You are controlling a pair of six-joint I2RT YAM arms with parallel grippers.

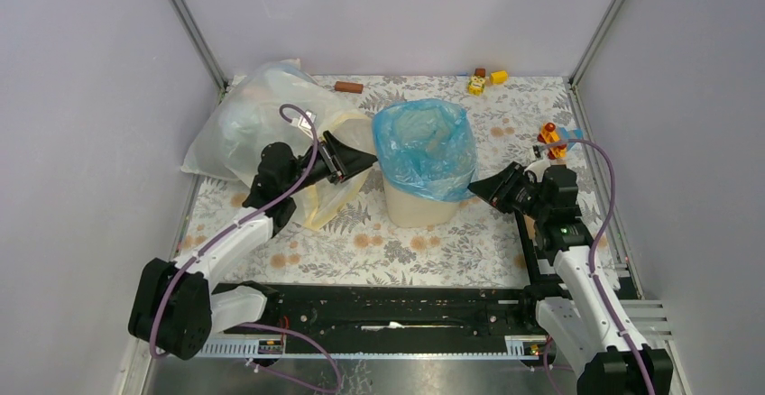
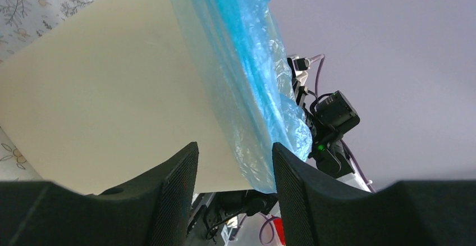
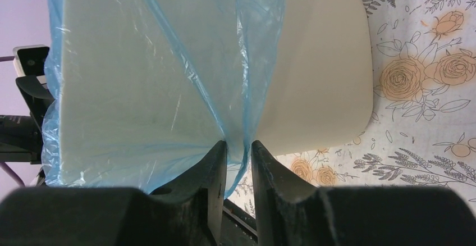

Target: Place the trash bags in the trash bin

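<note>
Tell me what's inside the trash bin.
The light-blue trash bag lines the trash bin, draped over its rim. Only crumpled blue film shows inside; it covers the bin's floor and inner walls.

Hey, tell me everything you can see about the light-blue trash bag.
The trash bag is thin, crinkly, translucent light-blue film. It lines the cream trash bin, with its mouth open and folded over the rim and its skirt hanging loosely partway down the walls. The right gripper pinches a fold of the skirt, drawing it into taut creases. The left gripper stands open at the opposite side, not closed on it.
</note>
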